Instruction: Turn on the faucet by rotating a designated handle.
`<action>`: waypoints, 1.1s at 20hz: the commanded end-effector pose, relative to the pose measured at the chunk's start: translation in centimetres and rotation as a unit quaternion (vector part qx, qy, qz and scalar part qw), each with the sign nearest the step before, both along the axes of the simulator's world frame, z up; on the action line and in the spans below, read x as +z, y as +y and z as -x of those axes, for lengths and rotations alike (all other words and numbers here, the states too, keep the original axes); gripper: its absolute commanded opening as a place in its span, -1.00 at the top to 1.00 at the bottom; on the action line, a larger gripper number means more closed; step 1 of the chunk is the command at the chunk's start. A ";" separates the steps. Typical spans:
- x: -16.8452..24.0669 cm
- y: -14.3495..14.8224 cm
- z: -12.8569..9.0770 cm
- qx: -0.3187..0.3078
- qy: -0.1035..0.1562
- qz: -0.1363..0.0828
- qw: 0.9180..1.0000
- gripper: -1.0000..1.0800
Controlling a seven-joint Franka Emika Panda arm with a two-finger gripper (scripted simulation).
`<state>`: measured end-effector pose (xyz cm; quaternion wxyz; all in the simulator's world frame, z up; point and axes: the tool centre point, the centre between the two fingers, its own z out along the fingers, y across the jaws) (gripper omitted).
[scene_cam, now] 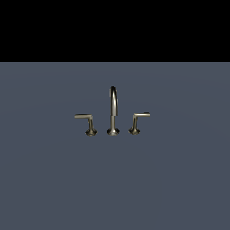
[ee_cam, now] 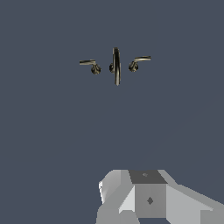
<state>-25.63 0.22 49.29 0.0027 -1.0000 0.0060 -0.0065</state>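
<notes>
1. The handle (scene_cam: 84, 117) is a thin brass L-shaped lever on a short flared post. Its arm lies level and reaches toward the exterior view's left.
2. It is the part of the faucet (scene_cam: 112, 112) nearest the exterior view's left, and its round base rests on the table (scene_cam: 54, 179).
3. In the wrist view the handle (ee_cam: 89, 64) appears small and far off, with nothing touching it.
4. The spout (scene_cam: 113, 108) rises just beside it, in the middle of the set. It is a tall, thin gooseneck on its own round base.
5. The twin lever (scene_cam: 138, 119) stands on the spout's other side and reaches toward the exterior view's right.
6. The three bases sit in a row, apart from one another.
7. The table is a plain blue-grey surface that fills the lower part of the exterior view. A black band lies above it.
8. The tool (ee_cam: 144, 197) shows only in the wrist view, as a grey and white faceted body at the picture's edge, well apart from the faucet.
9. Its fingers are out of sight, so I cannot tell how far it is open. Nothing is seen in its hold.
</notes>
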 end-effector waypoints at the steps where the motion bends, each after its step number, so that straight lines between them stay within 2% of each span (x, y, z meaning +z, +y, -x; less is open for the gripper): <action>1: 0.0 0.0 0.0 0.000 0.000 0.000 1.000 1.00; 11: -1.4 1.1 -0.5 -0.026 0.000 0.000 1.000 1.00; 22: -6.2 4.8 -2.5 -0.115 0.002 -0.001 0.993 1.00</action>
